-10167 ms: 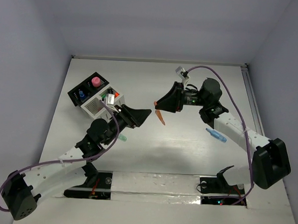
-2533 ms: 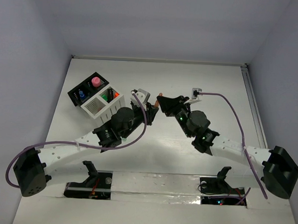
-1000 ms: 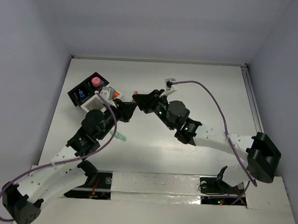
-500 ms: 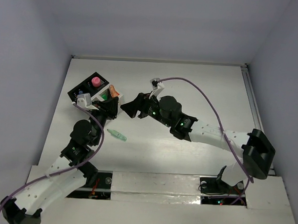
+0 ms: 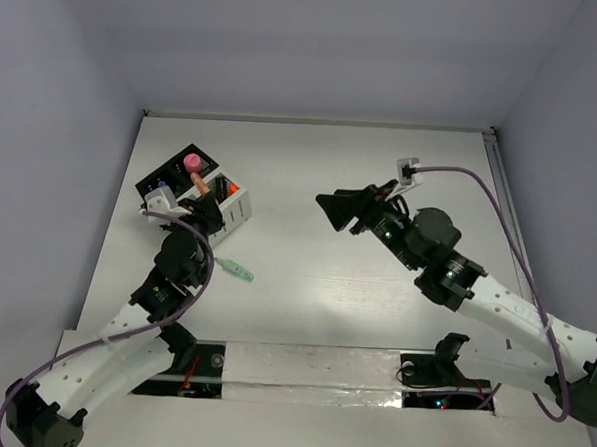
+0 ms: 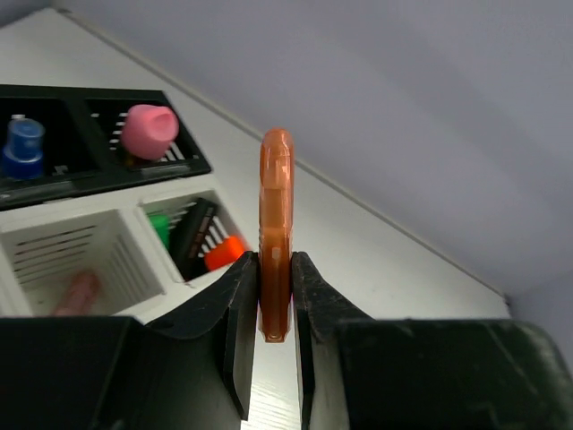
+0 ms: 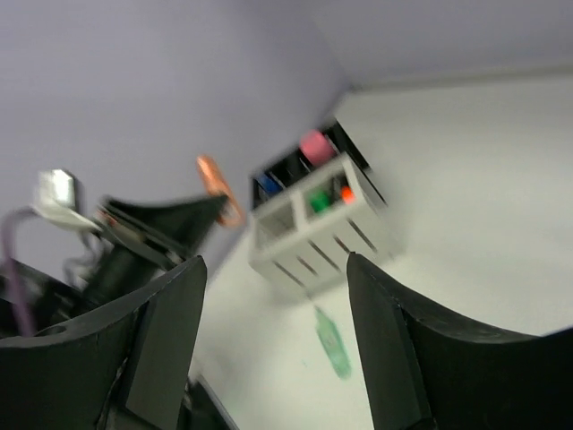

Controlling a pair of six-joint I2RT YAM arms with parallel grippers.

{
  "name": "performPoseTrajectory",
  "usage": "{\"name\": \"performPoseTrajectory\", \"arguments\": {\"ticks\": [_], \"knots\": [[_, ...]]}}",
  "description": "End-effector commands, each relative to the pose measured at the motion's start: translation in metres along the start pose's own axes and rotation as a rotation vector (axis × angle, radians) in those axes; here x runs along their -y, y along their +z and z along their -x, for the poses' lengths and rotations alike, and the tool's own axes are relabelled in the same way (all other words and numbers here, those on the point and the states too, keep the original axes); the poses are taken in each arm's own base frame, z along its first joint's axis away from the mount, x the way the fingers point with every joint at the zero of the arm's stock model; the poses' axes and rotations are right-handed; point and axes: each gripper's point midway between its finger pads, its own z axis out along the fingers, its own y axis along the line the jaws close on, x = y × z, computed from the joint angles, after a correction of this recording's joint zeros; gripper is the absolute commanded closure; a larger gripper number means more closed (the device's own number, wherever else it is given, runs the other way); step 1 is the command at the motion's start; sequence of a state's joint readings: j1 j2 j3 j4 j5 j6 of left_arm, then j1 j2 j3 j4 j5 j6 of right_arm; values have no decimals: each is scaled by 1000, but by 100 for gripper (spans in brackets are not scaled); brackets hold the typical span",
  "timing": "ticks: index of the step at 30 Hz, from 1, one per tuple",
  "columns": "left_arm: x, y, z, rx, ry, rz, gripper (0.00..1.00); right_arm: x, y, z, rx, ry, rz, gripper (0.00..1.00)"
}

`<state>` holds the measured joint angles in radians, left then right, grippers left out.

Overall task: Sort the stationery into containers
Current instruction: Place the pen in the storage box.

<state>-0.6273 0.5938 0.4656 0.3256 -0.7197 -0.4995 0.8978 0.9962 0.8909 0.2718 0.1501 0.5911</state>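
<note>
Sorting is judged to be well advanced yet not complete. Several pieces are seen already stowed. A pink-capped piece (image 6: 149, 130) and a blue piece (image 6: 22, 148) stand in separate compartments of the black box (image 6: 107, 170). In the white box (image 6: 54, 219) joined to it, a green piece (image 6: 161, 224), a black piece (image 6: 192, 237) and a red-orange piece (image 6: 224, 253) share one compartment, and a pale pink piece (image 6: 76, 294) lies in the other.

An orange marker (image 6: 276, 179) is clamped by one end between the left fingers (image 6: 303, 296), with most of its length projecting beyond them. It is held in the air close by the boxes; whether it is directly over a compartment cannot be told. Its delivery into a container is taken to be the step in hand.

A mint green marker (image 5: 238, 270) is seen lying on the tabletop (image 5: 382, 158), near the white box and untouched by either arm. It is judged to be the next piece to be collected. The right fingers (image 5: 331, 207) are spread apart with nothing between them and are raised over the middle of the tabletop, well apart from the boxes. No other loose stationery can be made out, though part of the surface is hidden by the arms.
</note>
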Motion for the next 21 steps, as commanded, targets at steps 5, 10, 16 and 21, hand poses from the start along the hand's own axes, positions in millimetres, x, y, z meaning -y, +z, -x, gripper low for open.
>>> {"name": "performPoseTrajectory", "arguments": {"ticks": [5, 10, 16, 21], "knots": [[-47, 17, 3, 90, 99, 261, 100, 72, -45, -99, -276, -68, -153, 29], [-69, 35, -5, 76, 167, 313, 100, 94, -74, -130, -355, -56, -187, 28], [-95, 56, -17, 34, 219, 388, 100, 101, -86, -137, -376, -65, -195, 28], [-99, 66, -26, 9, 225, 372, 100, 105, -91, -142, -392, -83, -202, 28]]}}
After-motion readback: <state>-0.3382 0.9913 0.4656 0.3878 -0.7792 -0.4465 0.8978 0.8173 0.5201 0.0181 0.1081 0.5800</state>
